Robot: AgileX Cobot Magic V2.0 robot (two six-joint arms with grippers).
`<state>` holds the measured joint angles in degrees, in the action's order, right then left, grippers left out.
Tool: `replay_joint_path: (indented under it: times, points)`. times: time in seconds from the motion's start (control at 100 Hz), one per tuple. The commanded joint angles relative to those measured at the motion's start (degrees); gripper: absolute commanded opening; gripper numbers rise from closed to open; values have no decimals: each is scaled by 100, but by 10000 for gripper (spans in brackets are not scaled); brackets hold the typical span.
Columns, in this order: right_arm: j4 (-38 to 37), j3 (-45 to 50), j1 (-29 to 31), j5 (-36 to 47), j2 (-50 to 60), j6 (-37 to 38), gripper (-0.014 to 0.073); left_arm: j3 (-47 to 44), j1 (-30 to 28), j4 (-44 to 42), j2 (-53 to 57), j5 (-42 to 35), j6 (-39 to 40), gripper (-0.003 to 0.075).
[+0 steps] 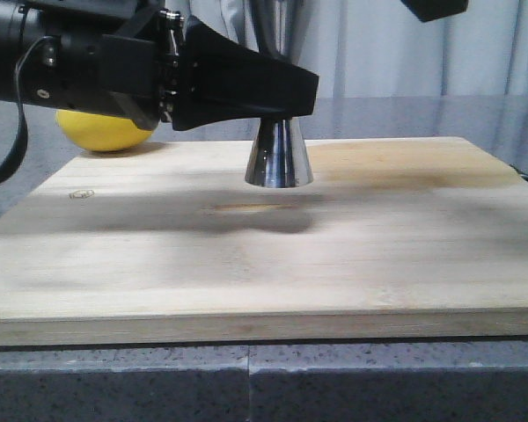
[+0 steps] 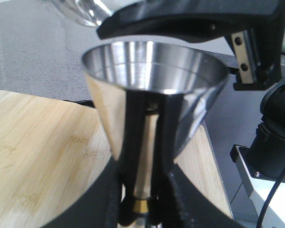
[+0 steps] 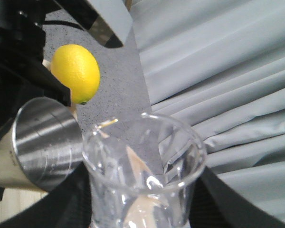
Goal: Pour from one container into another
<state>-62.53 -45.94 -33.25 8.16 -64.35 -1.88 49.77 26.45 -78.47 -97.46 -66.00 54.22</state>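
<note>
The left end effector (image 2: 141, 202) is pinched on the jigger (image 2: 152, 90) at its narrow waist, one dark finger on either side of the gold band, as the left wrist view shows. The jigger is held upright above the wooden board (image 1: 264, 255), its lower cone (image 1: 279, 156) clear of the wood in the front view, its upper cone showing there above the left finger.

The right end effector (image 3: 142, 209) is closed around the lower body of the glass beaker (image 3: 145, 166), dark fingers showing on both sides of the glass. The beaker is held in the air, tipped, with its rim just beside and above the open mouth of the jigger (image 3: 45, 142). Whether liquid is running cannot be told.

The jigger is judged stiff, fairly light, smooth and slippery; the waist is the sound place to hold it, since the cones above and below keep it from sliding through. The beaker is judged light, rigid and fragile, and slick under the pads; it is best held low on its wall with moderate pressure, the spout left free.

A lemon (image 1: 106, 130) lies on the table (image 1: 422, 114) behind the board's far left corner.
</note>
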Motion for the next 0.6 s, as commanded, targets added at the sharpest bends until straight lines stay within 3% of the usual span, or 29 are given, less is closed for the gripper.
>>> replay_joint_path:
  times: [0.0,0.59]
  points:
    - [-92,-224,-26,259,90,-25,195,167,-6,170,273,-443,77,-19]
    - [-426,-224,-26,203,90,-25,195,167,-6,44,273,-487,113,-19]
